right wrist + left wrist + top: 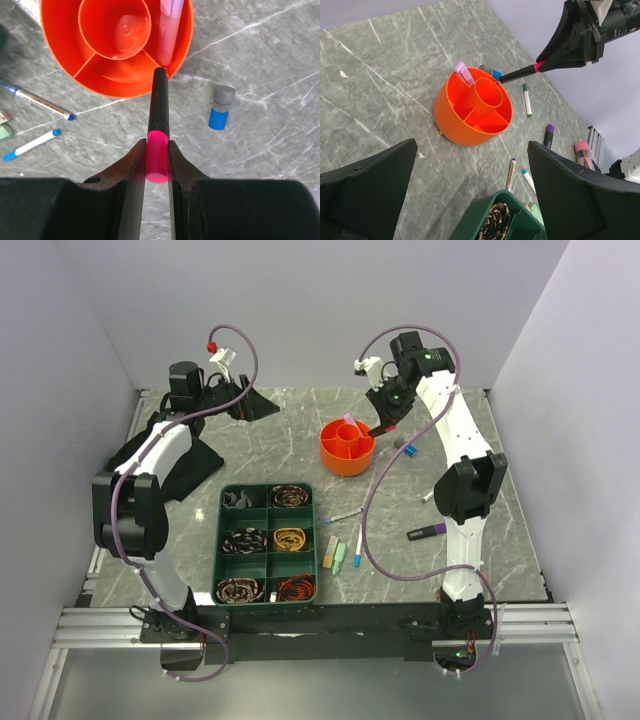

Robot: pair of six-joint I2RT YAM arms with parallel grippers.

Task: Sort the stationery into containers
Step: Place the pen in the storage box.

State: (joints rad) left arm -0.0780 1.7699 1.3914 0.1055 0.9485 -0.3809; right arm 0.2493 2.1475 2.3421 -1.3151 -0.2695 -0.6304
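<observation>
The orange pot (347, 447) stands mid-table; it also shows in the left wrist view (472, 107) and the right wrist view (115, 45). A pink-purple highlighter (169, 30) stands in one of its sections. My right gripper (157, 145) is shut on the pink end of a black marker (159, 110), whose tip hangs over the pot's near rim. A small blue-capped piece (219, 107) lies on the table beside the pot. My left gripper (472, 200) is open and empty, left of the pot. Pens (345, 515), erasers (339, 558) and a purple marker (427, 532) lie loose in front.
A green divided tray (318, 540) holding coiled hair ties sits front centre, next to the erasers. A black cloth (190, 465) lies at the left under my left arm. A green-tipped white marker (526, 100) lies right of the pot.
</observation>
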